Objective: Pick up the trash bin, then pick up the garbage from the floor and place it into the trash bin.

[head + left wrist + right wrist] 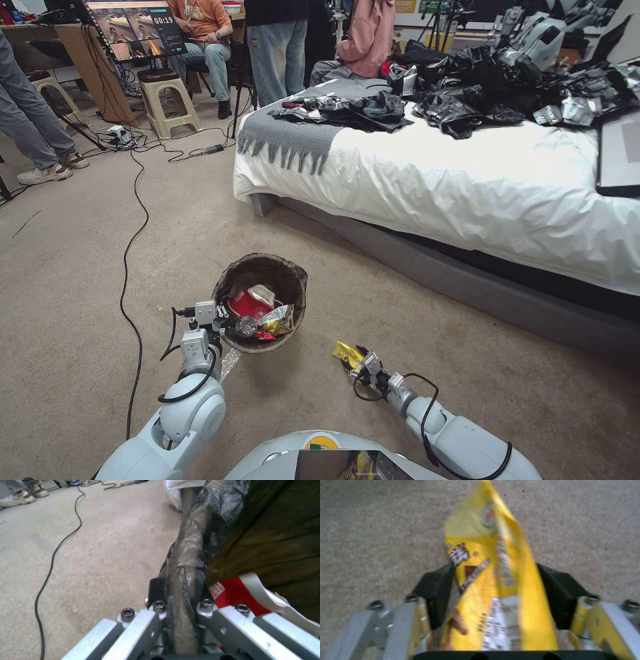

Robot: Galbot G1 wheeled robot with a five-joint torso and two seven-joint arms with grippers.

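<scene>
Over the carpet, near centre: my left pincer [225,325] is clamped on the near rim of the small round bag-lined trash bin [261,301]. My right pincer [358,361] is closing on a yellow snack wrapper [347,353], just right of the bin. I'd carry it well above the rim before letting go.

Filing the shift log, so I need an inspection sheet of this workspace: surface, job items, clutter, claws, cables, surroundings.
Surface: beige carpet.
Job's things: trash bin lifted, holding red-and-white cup and wrappers; yellow wrapper outside it.
Clutter: black bags on the bed.
Grippers: left claw clamps the bin rim; right claw closing on the yellow wrapper.
Cables: black cable across the carpet.
Surroundings: stool, people behind.
</scene>
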